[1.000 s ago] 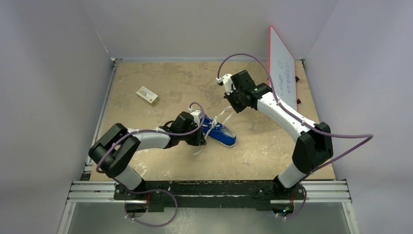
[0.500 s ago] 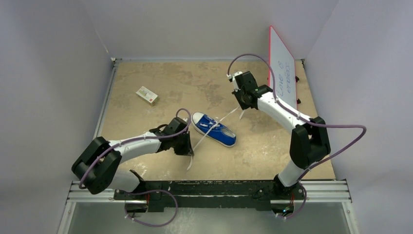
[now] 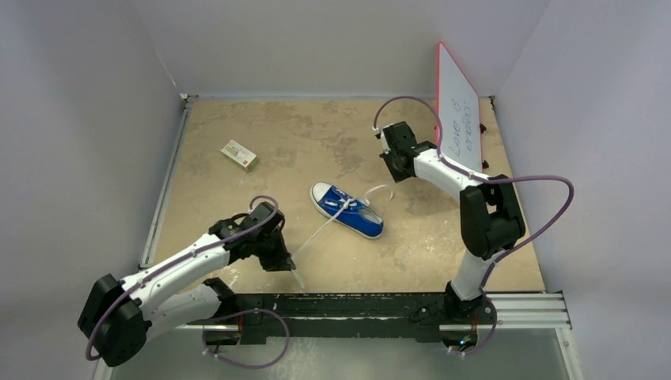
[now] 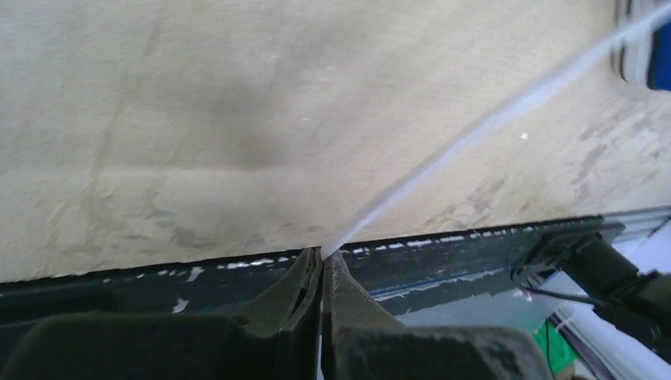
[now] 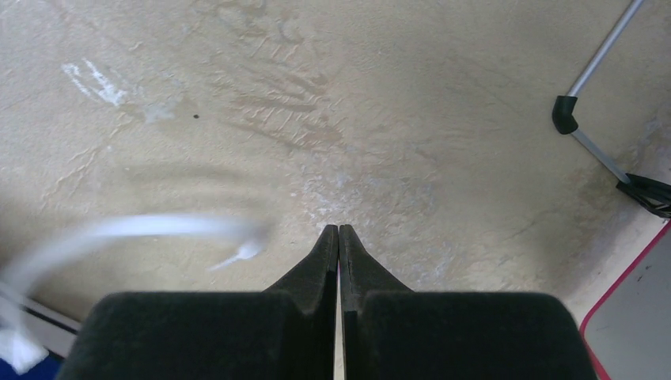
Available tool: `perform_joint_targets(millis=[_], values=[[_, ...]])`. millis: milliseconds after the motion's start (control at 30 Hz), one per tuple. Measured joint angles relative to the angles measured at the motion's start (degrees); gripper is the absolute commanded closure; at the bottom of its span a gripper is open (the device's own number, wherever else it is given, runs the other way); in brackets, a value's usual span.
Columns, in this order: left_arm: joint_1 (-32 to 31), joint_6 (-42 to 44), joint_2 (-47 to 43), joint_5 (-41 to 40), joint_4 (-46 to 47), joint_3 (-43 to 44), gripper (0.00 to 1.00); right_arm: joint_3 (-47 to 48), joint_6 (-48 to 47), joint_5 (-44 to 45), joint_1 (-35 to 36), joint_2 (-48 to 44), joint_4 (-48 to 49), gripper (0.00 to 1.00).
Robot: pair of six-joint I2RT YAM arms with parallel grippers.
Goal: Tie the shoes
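The blue sneaker (image 3: pixel 348 210) lies on its sole mid-table, toe cap to the far left. My left gripper (image 3: pixel 286 263) is near the table's front edge. It is shut on one white lace (image 3: pixel 316 233), which runs taut back to the shoe. In the left wrist view the lace (image 4: pixel 443 158) leaves the closed jaws (image 4: pixel 324 255) and runs toward the shoe (image 4: pixel 658 67). My right gripper (image 3: pixel 398 170) is behind and right of the shoe, shut and empty (image 5: pixel 339 229). The other lace (image 3: pixel 380 192) lies loose in a curl, blurred in the right wrist view (image 5: pixel 150 229).
A small white-and-red box (image 3: pixel 239 155) lies at the back left. A whiteboard with a red rim (image 3: pixel 459 111) stands at the back right, its stand leg (image 5: pixel 601 55) close to my right gripper. A black rail (image 3: pixel 340 305) runs along the front edge.
My left gripper pulled its lace toward the near left edge. My right gripper pulled its lace taut toward the back right, then the lace came out and fell slack.
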Motion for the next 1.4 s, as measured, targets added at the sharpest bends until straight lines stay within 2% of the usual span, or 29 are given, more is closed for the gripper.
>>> perform_joint_targets(millis=[100,233,367,400,467,500,533,667,733,833,900,1000,1200,1400], values=[[0.0,-2.3,-2.4,-2.8,-4.0,-0.5,1.0,-0.2,0.0,0.0,-1.1,0.3,0.9,1.0],[0.0,-4.6,-0.7,-8.5,-12.5,1.2,1.0,-0.2,0.0,0.0,-2.8,1.0,2.0,1.0],[0.0,-5.8,-0.9,-10.1,-13.4,1.9,1.0,-0.3,-0.2,-1.7,-3.9,1.7,2.4,1.0],[0.0,-5.5,-0.5,-9.6,-12.5,1.7,0.97,-0.4,-0.5,-3.1,-4.0,1.7,2.7,1.0],[0.0,-4.7,0.7,-8.4,-10.3,1.6,0.79,-0.5,-1.6,-7.4,-4.1,1.5,3.3,0.71],[0.0,-3.6,1.9,-8.0,-8.9,1.7,0.74,-0.6,-1.8,-9.3,-4.1,1.2,3.6,0.6],[0.0,-2.7,3.2,-7.9,-8.0,1.9,0.7,-1.2,-2.1,-12.3,-4.0,0.7,4.6,0.54],[0.0,1.4,9.6,-9.8,-8.0,6.0,0.6,-3.3,-0.3,-22.2,-3.9,-3.1,4.7,0.45],[0.0,3.4,10.6,-11.7,-8.1,9.1,0.51,-2.5,2.3,-25.5,-3.7,-3.8,4.6,0.39],[0.0,6.3,10.5,-14.1,-6.8,13.2,0.45,0.5,8.4,-27.9,-2.8,-3.0,3.9,0.33],[0.0,9.7,10.2,-14.9,-3.1,14.8,0.44,1.9,14.0,-28.6,-2.3,-2.7,3.8,0.33],[0.0,15.7,9.9,-14.4,5.2,14.8,0.45,2.1,23.0,-29.2,-2.0,-2.6,3.2,0.47],[0.0,26.1,11.5,-10.0,30.1,9.0,0.48,1.6,36.6,-30.5,-1.6,0.5,3.0,0.46],[0.0,27.2,19.8,-7.0,49.1,2.0,0.48,-2.2,40.7,-31.6,-0.1,1.4,4.2,0.51]])
